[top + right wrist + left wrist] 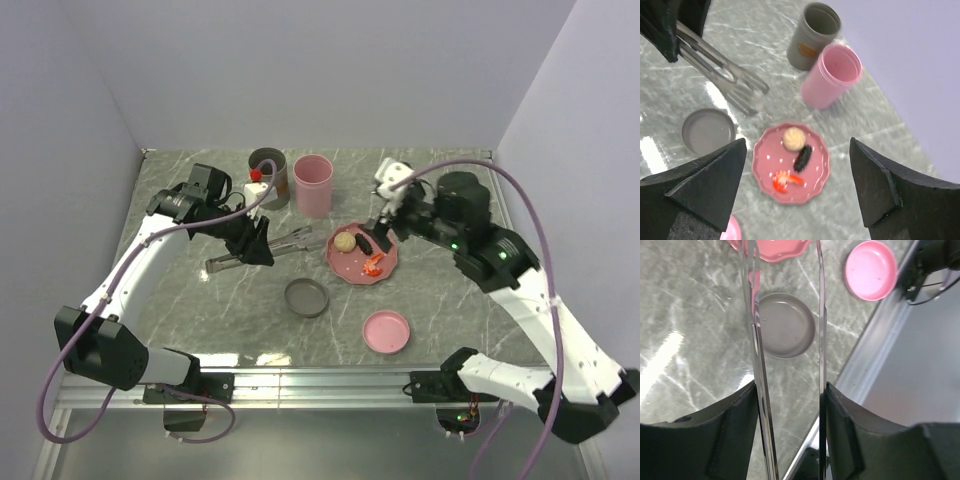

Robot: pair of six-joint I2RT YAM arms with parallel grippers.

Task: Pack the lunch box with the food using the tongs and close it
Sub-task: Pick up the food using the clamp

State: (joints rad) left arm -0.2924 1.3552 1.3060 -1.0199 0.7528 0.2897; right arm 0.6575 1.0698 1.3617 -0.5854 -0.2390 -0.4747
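Packing progress: no food is seen in either cup; by judgement the task is at its start, with the tool gripped and nothing yet packed.
Left gripper (257, 244): closed on the tongs (295, 240), whose two arms are pressed against the inner faces of its fingers (740, 410); the tong tips are spread and pointed toward the pink plate (350, 272), just short of its rim.
Right gripper (797, 142): jaws are spread wide with nothing between them, held above the plate.
Food: the beige ball (345, 241), dark oblong piece (366, 243) and red-orange shrimp piece (373, 264) are all lying on the plate, close together.
Lunch box: taken to be the pink cup (312, 184) and grey cup (268, 177), both set upright and uncovered, side by side at the far side of the table (200, 310).
Lids: the grey lid (306, 297) and pink lid (386, 332) are laid flat on the table, well apart from the cups.
Left to do: all three pieces are to be lifted with the tongs and dropped in, then the lids fitted.
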